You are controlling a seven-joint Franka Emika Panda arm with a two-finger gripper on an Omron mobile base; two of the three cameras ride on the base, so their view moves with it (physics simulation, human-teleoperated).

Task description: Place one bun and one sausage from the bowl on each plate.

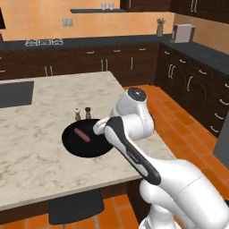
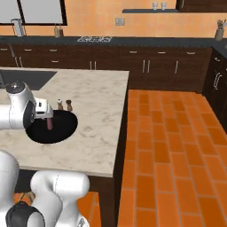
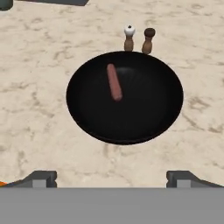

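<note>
You have one sausage (image 3: 114, 82) lying flat inside the black bowl (image 3: 144, 118), left of the bowl's middle in the hand view and with its long axis running near to far; the same reddish-brown piece shows in the left base view (image 1: 82, 134) and, partly behind the arm, in the right base view (image 2: 49, 123). The bowl sits on the marble counter (image 3: 39, 113), near its front edge, and you can see it from both sides (image 1: 78, 147) (image 2: 60, 128). Just beyond its far rim stand two small shakers, a white-topped one (image 3: 129, 37) on the left and a dark-topped one (image 3: 148, 40) on the right, close together and upright. Your gripper (image 3: 112, 179) hangs above the near rim of the bowl with its jaws spread wide and nothing between them; its fingertips (image 3: 40, 178) are clear of the bowl and the sausage.
</note>
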